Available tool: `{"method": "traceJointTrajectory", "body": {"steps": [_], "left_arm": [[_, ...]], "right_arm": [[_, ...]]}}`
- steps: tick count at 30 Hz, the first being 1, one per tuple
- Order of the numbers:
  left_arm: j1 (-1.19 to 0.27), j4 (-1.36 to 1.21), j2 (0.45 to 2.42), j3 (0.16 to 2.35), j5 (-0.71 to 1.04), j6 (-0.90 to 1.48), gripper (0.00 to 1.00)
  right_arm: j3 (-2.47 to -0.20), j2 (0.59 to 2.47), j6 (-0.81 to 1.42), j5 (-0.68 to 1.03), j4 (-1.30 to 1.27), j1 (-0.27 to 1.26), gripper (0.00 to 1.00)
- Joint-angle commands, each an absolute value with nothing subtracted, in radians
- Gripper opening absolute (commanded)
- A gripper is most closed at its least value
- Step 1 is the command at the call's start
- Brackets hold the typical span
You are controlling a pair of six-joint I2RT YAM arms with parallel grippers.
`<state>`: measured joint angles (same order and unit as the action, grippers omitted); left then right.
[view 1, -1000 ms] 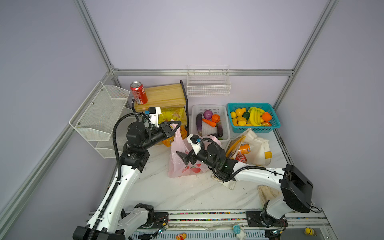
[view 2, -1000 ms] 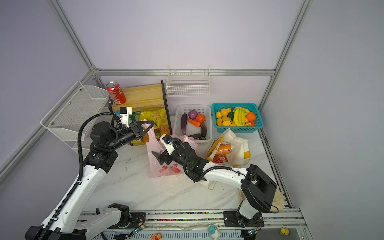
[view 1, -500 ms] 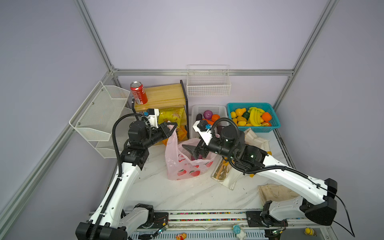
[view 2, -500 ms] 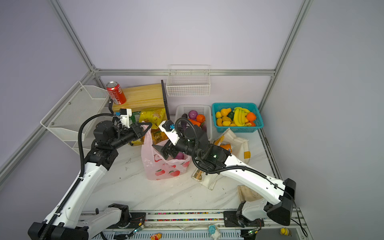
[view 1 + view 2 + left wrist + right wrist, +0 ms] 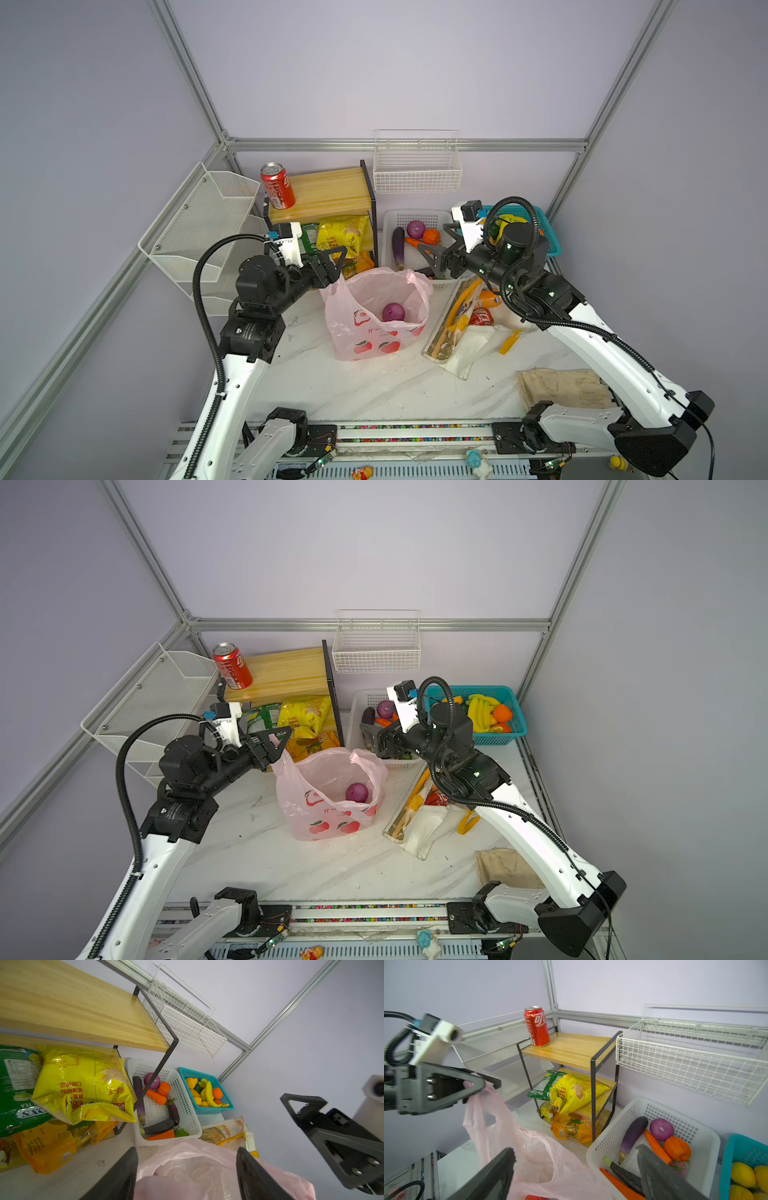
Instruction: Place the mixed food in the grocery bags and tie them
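Thin translucent pink plastic bag with red fruit prints (image 5: 365, 336) stands open on white marble tabletop (image 5: 332, 386), purple toy onion (image 5: 393, 311) inside. Left gripper (image 5: 334, 266): jaws spread wide, bag handle between them. Right gripper (image 5: 430, 261): wide apart, empty, beside white perforated basket (image 5: 415, 217)

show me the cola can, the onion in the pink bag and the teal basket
red cola can (image 5: 537, 1026), right wrist view, printed side
purple onion (image 5: 393, 312), top view, its middle
teal basket (image 5: 503, 738), top view, front wall
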<state>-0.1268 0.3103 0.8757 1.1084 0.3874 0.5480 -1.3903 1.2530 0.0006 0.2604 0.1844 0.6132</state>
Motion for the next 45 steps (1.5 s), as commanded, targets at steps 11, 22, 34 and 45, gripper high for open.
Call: {"method": "traceJointTrajectory", "body": {"steps": [11,22,34,45], "left_arm": [[-0.636,0.453,1.005,1.448,0.106,0.073,0.77],[-0.836,0.431,1.230,1.546,0.072,0.022,0.83],[-0.841,0.342,1.284,1.474,0.025,0.022,0.48],[-0.773,0.345,1.301,1.479,0.111,0.222,0.00]], "right_arm": [[-1.267,1.327,0.102,0.213,0.127,0.522,0.89],[-1.194,1.292,0.090,0.136,0.127,0.514,0.89],[-1.144,1.250,0.072,0.114,0.117,0.511,0.89],[-0.865,0.940,0.025,0.250,-0.178,0.519,0.91]]}}
